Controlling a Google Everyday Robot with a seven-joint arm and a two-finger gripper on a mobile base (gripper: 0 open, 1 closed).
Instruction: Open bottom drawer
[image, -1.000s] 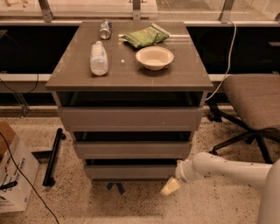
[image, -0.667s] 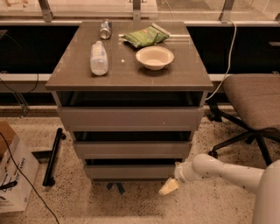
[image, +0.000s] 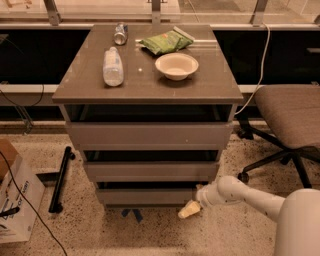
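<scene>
The bottom drawer (image: 150, 196) is the lowest, narrowest grey-brown front of the three-drawer cabinet (image: 147, 85), just above the speckled floor. A dark gap shows above it, and its inside is hidden. The middle drawer front (image: 150, 171) and the taller top drawer front (image: 150, 135) sit above it. My gripper (image: 189, 209), with a cream-coloured tip, is low by the floor at the bottom drawer's right lower corner. It is at the end of the white arm (image: 250, 197) that reaches in from the lower right.
On the cabinet top lie a plastic bottle (image: 113, 66), a can (image: 120, 34), a green bag (image: 165, 41) and a bowl (image: 176, 66). An office chair (image: 292, 117) stands at the right. A cardboard box (image: 15, 200) and a black bar (image: 61, 179) are at the left.
My gripper has shifted a little to the left, closer to the bottom drawer's right corner. The drawers have not visibly moved.
</scene>
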